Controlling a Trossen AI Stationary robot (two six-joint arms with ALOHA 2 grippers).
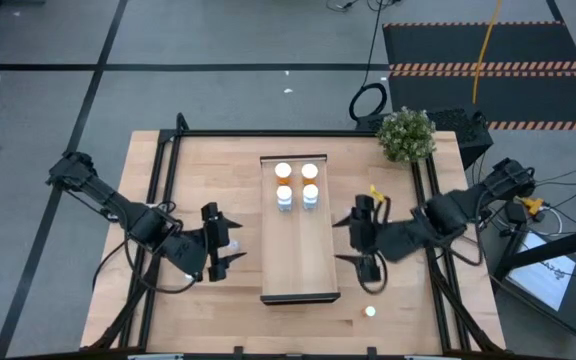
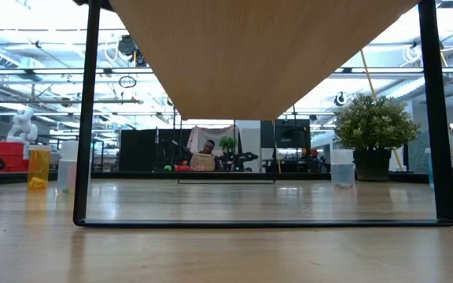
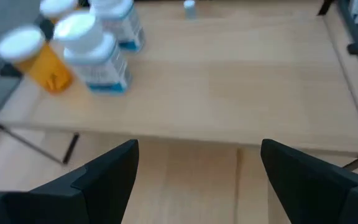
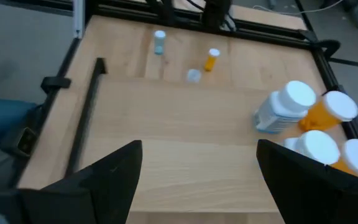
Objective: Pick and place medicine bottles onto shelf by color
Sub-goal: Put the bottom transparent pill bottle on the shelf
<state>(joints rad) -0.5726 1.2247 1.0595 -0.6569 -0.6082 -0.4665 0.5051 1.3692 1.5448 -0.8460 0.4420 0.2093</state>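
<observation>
The shelf (image 1: 299, 262) is a long light-wood board on a dark frame in the middle of the table. At its far end stand two orange bottles (image 1: 283, 172) and two white bottles with blue labels (image 1: 284, 196), all upright on their bases. My left gripper (image 1: 223, 243) hovers open just left of the shelf. In the left wrist view it (image 3: 197, 149) faces the shelf edge, the bottles (image 3: 95, 59) off to one side. My right gripper (image 1: 358, 240) is open just right of the shelf, and in its own wrist view (image 4: 197, 149) it looks across the board.
A small white-capped bottle (image 1: 370, 311) stands on the table near the right front. Beyond the shelf, the right wrist view shows a blue-grey bottle (image 4: 159, 42), an orange one (image 4: 211, 59) and a pale one (image 4: 194, 76) on the table. A potted plant (image 1: 406, 133) stands at the far right.
</observation>
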